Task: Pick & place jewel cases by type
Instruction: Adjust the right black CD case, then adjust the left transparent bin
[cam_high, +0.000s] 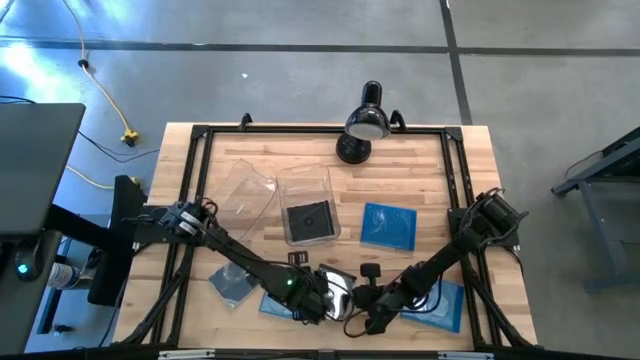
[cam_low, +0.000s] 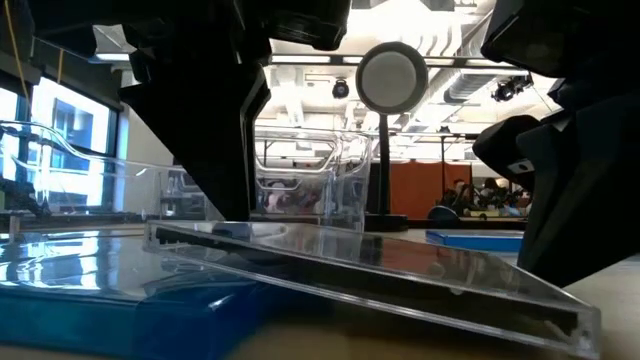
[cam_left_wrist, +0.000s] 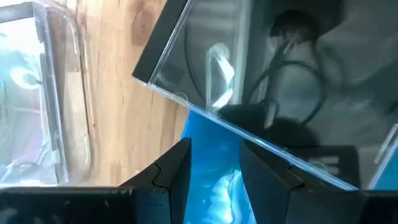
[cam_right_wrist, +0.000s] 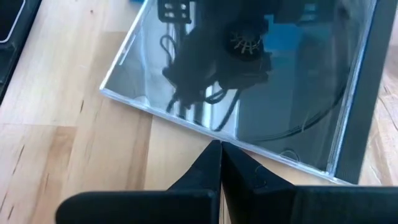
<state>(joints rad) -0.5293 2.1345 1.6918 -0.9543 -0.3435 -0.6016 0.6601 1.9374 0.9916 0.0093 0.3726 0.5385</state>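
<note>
A dark jewel case with a clear cover (cam_high: 335, 288) lies tilted near the table's front edge. Its left end rests on a blue jewel case (cam_low: 100, 300) and its right end (cam_low: 560, 315) rests on the wood. My left gripper (cam_left_wrist: 214, 171) is open and points steeply down at the raised left end, with the blue case (cam_left_wrist: 214, 155) showing in the gap between its fingers. My right gripper (cam_right_wrist: 219, 152) is shut, its tips at the dark case's low right edge. My left gripper stands with one finger (cam_left_wrist: 267, 165) right beside the dark case's raised edge (cam_left_wrist: 249, 134); I cannot tell whether it touches. My right gripper has its shut fingertips against the dark case's low edge (cam_right_wrist: 239, 148), near the middle of that edge. It comes slanting down from the table's right. That edge lies on the wood.
Two clear bins stand at the table's middle: one (cam_high: 245, 190) lies tipped, the other (cam_high: 308, 190) holds a dark case (cam_high: 310, 220). Also on the table are a blue case (cam_high: 388, 225), another blue case under the right arm (cam_high: 440, 305), a grey case (cam_high: 232, 283) and a lamp (cam_high: 365, 125) at the far edge.
</note>
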